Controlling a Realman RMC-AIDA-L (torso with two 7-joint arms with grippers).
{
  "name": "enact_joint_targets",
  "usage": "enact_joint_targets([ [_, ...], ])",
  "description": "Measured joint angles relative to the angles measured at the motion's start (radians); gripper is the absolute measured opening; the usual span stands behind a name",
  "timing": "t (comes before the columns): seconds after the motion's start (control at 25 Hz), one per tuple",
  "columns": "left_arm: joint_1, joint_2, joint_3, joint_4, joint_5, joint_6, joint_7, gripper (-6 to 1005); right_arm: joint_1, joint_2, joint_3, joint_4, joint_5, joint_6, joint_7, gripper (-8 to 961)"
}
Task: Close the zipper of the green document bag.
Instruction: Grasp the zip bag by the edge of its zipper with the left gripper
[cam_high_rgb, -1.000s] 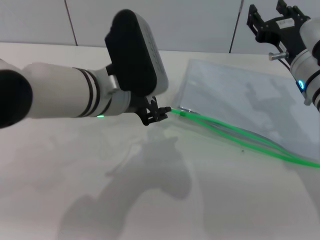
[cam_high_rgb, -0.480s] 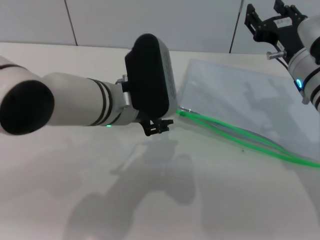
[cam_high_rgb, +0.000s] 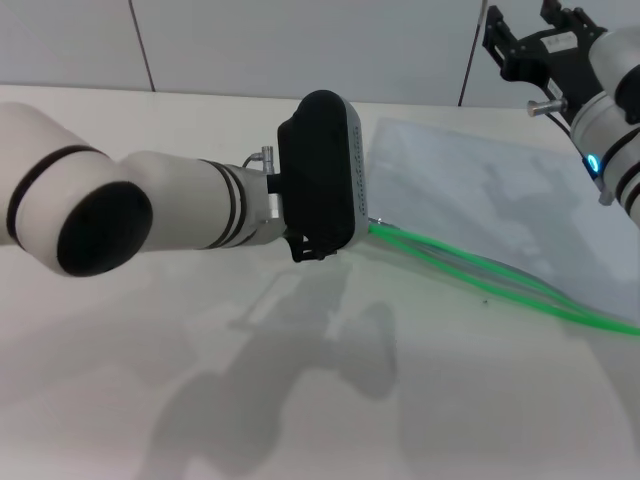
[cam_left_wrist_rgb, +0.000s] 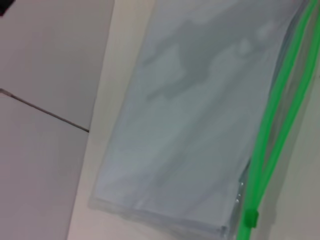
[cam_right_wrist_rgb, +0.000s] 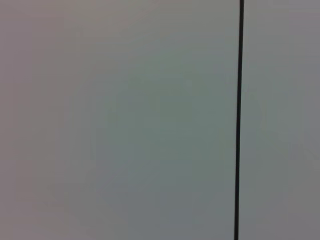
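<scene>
The green document bag (cam_high_rgb: 500, 190) lies flat on the white table at the right, also filling the left wrist view (cam_left_wrist_rgb: 185, 125). Its zipper (cam_high_rgb: 480, 275) runs along the near long edge as two bright green strands that part from each other. They meet at a small slider (cam_left_wrist_rgb: 248, 218) at the left end. My left arm reaches in from the left. Its black wrist housing (cam_high_rgb: 322, 170) stands just left of the zipper's end and hides the gripper under it. My right gripper (cam_high_rgb: 530, 35) hangs open and raised at the far right, above the bag's back corner.
The white table (cam_high_rgb: 300, 400) stretches wide in front of the bag and to its left. A grey panelled wall (cam_high_rgb: 300, 40) runs along the back edge and fills the right wrist view.
My left arm has swung right and turned, so its black housing now covers the fingers and sits closer to the zipper's left end. The right gripper has hardly moved.
</scene>
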Motion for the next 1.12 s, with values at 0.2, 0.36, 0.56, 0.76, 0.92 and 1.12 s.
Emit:
enact_joint_targets([
  [0.2,-0.009,0.0,0.007,-0.019,0.004,0.04,0.001,541,0.002,0.0,0.0,0.0,0.0,0.001,0.0,665],
  [0.36,-0.019,0.0,0.029,-0.036,0.002,0.078,-0.002,541,0.002,0.0,0.0,-0.001,0.0,0.001,0.0,665],
  [0.56,-0.02,0.0,0.063,-0.058,0.001,0.14,-0.002,541,0.003,0.0,0.0,-0.001,0.0,0.001,0.0,665],
  [0.76,-0.02,0.0,0.079,-0.088,-0.003,0.176,-0.003,541,0.008,0.0,0.0,0.001,0.0,0.001,0.001,665],
  [0.92,-0.021,0.0,0.081,-0.101,-0.004,0.19,-0.004,541,0.011,0.0,0.0,0.0,0.0,0.008,0.001,665],
  [1.12,-0.021,-0.002,0.101,-0.1,-0.003,0.193,-0.022,541,0.013,0.0,0.0,0.003,0.0,0.012,0.001,665],
])
